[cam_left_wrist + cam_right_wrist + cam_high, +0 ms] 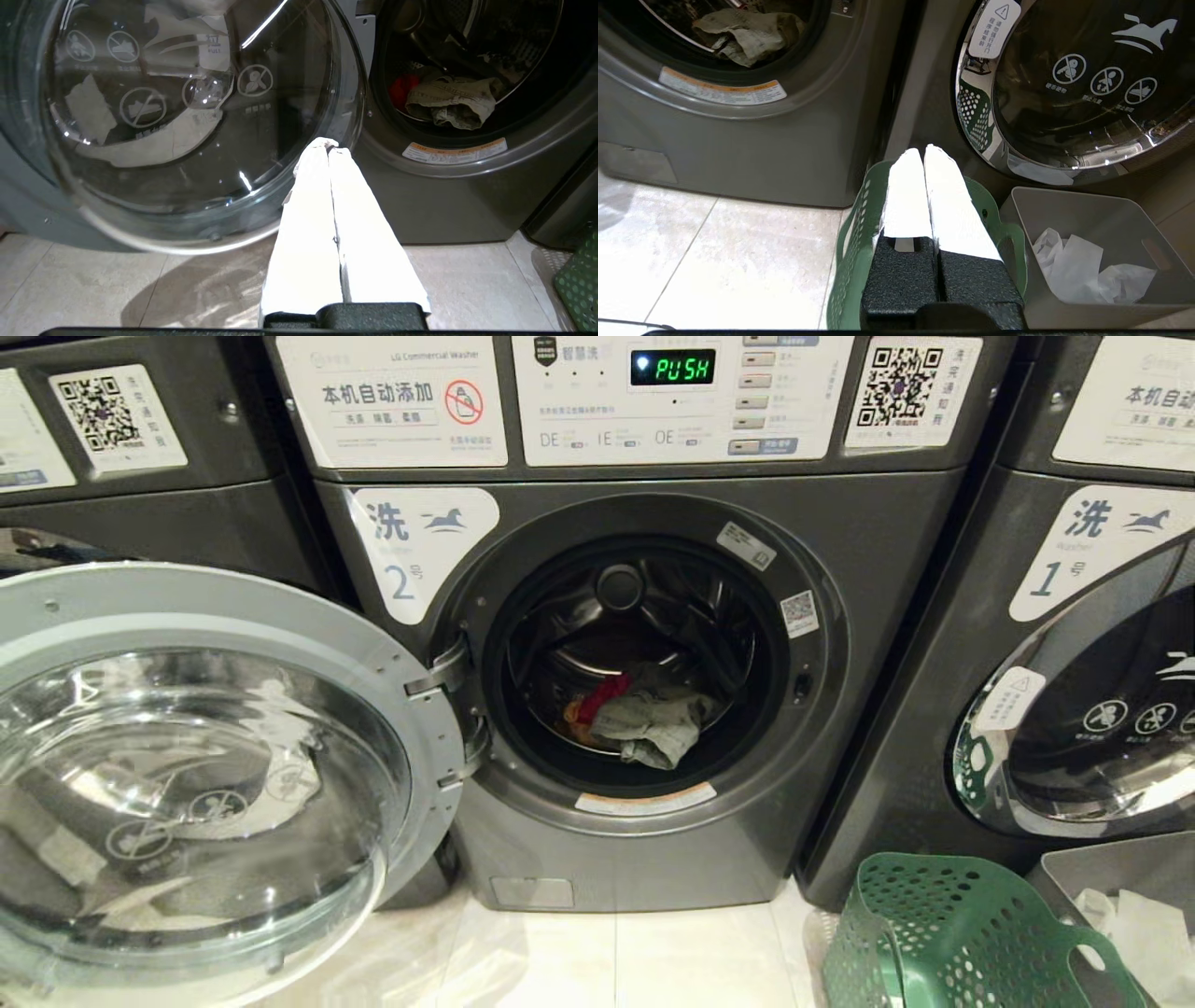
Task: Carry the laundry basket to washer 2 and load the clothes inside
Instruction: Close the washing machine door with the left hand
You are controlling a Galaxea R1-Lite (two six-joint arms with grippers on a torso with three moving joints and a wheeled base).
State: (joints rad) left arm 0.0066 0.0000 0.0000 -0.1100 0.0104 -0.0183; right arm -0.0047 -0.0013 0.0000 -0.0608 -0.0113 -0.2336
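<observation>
The right tool (924, 151) hangs low over the floor with its two white fingers pressed together, holding nothing. Directly beneath it sits the green laundry basket (852, 261) — no garment shows in the part of it in view — and just beside the basket stands a grey bin (1069, 210) with crumpled white material in it. The left tool (328, 145) is likewise pinched together and empty, its tips pointing at the gap between the swung-open glass door (187, 116) and the machine. Beyond both tools stands washer 2 (653, 859), its drum open — the clothes (644, 719) lie inside at the bottom, a grey-green piece over a red one. Further right is washer 1 (1074, 551), door closed.
</observation>
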